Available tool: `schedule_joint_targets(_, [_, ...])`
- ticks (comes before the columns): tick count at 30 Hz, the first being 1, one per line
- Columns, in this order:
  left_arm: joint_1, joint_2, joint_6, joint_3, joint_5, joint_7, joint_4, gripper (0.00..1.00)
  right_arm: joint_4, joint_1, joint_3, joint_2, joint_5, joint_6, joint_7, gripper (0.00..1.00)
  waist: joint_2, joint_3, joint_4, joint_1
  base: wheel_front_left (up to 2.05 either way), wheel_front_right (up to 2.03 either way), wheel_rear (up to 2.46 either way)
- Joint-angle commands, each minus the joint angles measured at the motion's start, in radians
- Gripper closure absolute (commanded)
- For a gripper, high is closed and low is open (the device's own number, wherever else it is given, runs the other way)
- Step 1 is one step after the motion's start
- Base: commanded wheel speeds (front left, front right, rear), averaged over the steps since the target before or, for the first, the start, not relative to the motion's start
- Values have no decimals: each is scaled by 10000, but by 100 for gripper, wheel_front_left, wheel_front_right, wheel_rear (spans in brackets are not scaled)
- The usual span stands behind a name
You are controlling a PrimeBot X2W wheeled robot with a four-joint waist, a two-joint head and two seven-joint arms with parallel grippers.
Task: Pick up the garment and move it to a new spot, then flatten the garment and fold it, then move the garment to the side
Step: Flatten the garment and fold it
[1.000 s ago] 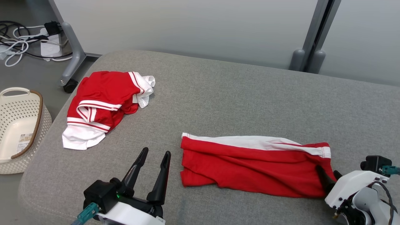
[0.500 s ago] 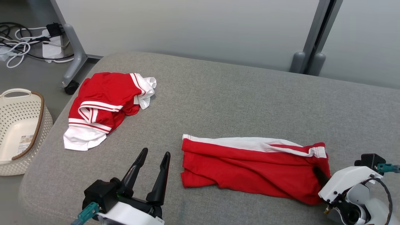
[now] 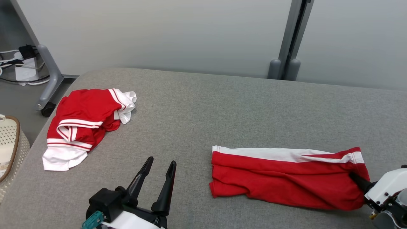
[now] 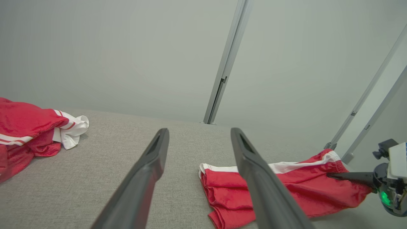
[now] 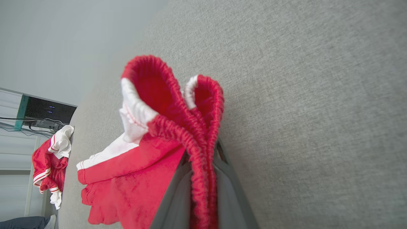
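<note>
The garment [image 3: 286, 181], red shorts with a white side stripe, lies folded lengthwise on the grey cushion [image 3: 222, 108], right of centre. My right gripper [image 3: 353, 176] is shut on its elastic waistband at the right end. In the right wrist view the bunched waistband [image 5: 197, 127] is pinched between the fingers [image 5: 227, 178] of that gripper [image 5: 203, 152]. My left gripper [image 3: 161, 160] stands open above the cushion's front, left of the garment's hem, holding nothing. The left wrist view looks between its fingers [image 4: 149, 165] to the cushion and the garment's left end, with the right gripper [image 4: 330, 175] off to the right.
A second red and white garment [image 3: 82, 121] lies crumpled at the cushion's left edge. A cream perforated basket [image 3: 9, 146] stands on the floor to the left. A grey frame leg with a caster [image 3: 47, 86] and cables are behind it; a grey post [image 3: 286, 41] rises behind the cushion.
My right gripper has shut on the waistband and dragged the garment to the right along the cushion. The camera has also shifted. The left gripper has stayed open in place.
</note>
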Motion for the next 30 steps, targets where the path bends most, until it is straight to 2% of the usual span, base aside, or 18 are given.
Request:
schedule_joint_targets(1, [60, 57, 32, 16, -27, 26, -10, 0, -101, 84, -77, -103, 73, 22, 141, 100, 0, -31, -122, 0, 0, 0, 0])
schedule_joint_targets(8, [124, 9, 85, -101, -56, 40, 29, 0, -913, 81, -574, 1, 626, 22, 900, 100, 0, -165, -333, 0, 0, 0, 0])
schedule_joint_targets(13, [114, -2, 88, -151, -82, 63, 65, 0, -1664, 168, -714, 333, 791, 23, 1504, 100, 0, -227, -245, 0, 0, 0, 0])
schedule_joint_targets(21, [11, -78, 60, -185, -140, 30, 142, 0, -2636, 84, -673, 1214, 553, 23, 2494, 100, 0, -161, 207, 0, 0, 0, 0])
schedule_joint_targets(28, [-185, -205, -32, -275, -146, 0, 260, 0, -2530, -419, -978, 2131, 313, 23, 2900, 100, 0, 9, 795, 0, 0, 0, 0])
schedule_joint_targets(30, [-220, -224, -54, -288, -143, -8, 288, 0, -2478, -505, -1043, 2225, 301, 23, 2924, 100, 0, 40, 884, 0, 0, 0, 0])
